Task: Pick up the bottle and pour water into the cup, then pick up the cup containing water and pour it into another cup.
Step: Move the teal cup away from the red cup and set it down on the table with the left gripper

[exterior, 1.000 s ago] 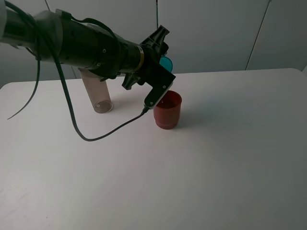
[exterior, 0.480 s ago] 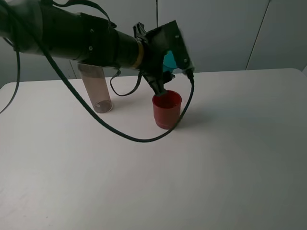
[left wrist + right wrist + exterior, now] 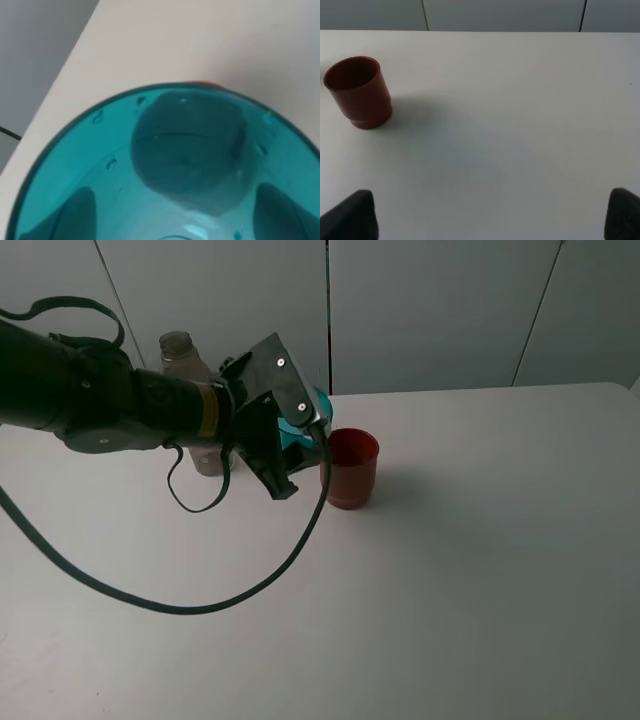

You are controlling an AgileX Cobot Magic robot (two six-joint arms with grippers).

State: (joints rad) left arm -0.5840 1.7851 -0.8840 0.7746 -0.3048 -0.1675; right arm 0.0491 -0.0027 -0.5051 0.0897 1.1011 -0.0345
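Exterior high view: second pour done. Left gripper [image 3: 296, 430] clamps teal cup [image 3: 297, 429], held just beside red cup [image 3: 350, 468], near its rim. Left wrist view: teal cup [image 3: 170, 170] fills frame, droplets on wall, water level unclear. Next move likely calls for setting teal cup down. Bottle [image 3: 190, 400] stands on worktop [image 3: 480, 570] behind arm, apart from red cup. Right gripper [image 3: 492, 212] empty, its tips spread wide.
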